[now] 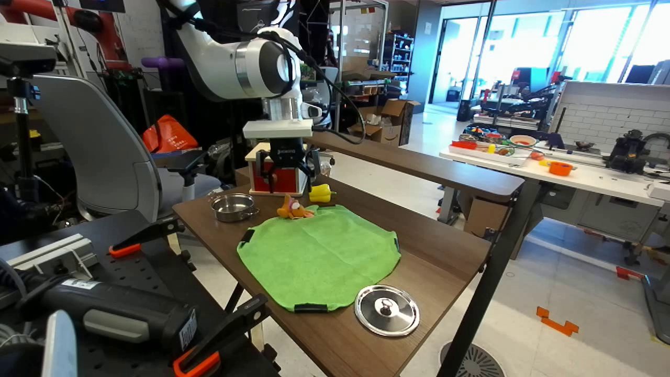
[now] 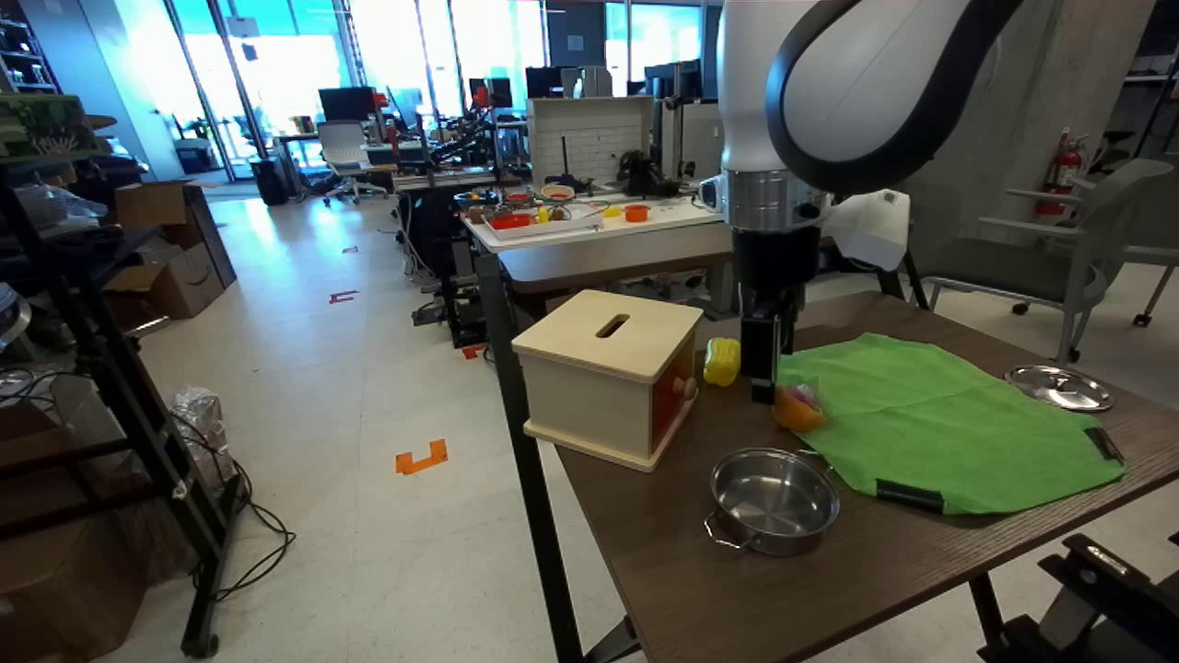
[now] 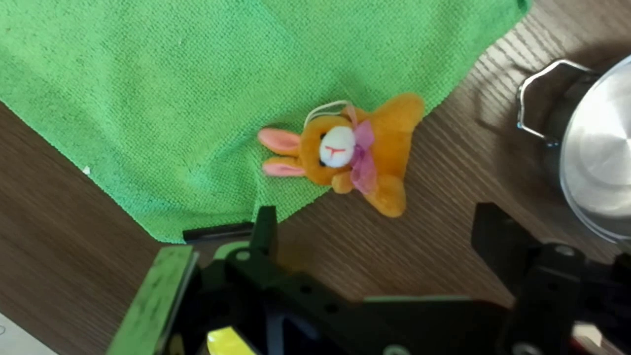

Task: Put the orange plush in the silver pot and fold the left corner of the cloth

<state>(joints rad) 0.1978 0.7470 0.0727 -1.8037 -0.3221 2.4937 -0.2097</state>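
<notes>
The orange plush (image 3: 389, 143) is a small bunny with pink ears and a purple bow. It lies on its back across the edge of the green cloth (image 3: 197, 98), partly on the bare table. It shows in both exterior views (image 1: 293, 209) (image 2: 798, 416). The silver pot (image 1: 233, 213) stands beside the cloth, without a lid on it; part of it shows at the right of the wrist view (image 3: 609, 143). My gripper (image 3: 375, 214) is open and empty, pointing down above the table near the plush. The cloth (image 2: 958, 433) lies spread, with black strips at its edges.
A wooden box (image 2: 599, 391) with a red front (image 1: 282, 182) stands behind the plush. A yellow pepper (image 1: 320, 192) lies between box and cloth. A silver lid (image 1: 387, 311) lies at the cloth's far side from the pot, near the table edge.
</notes>
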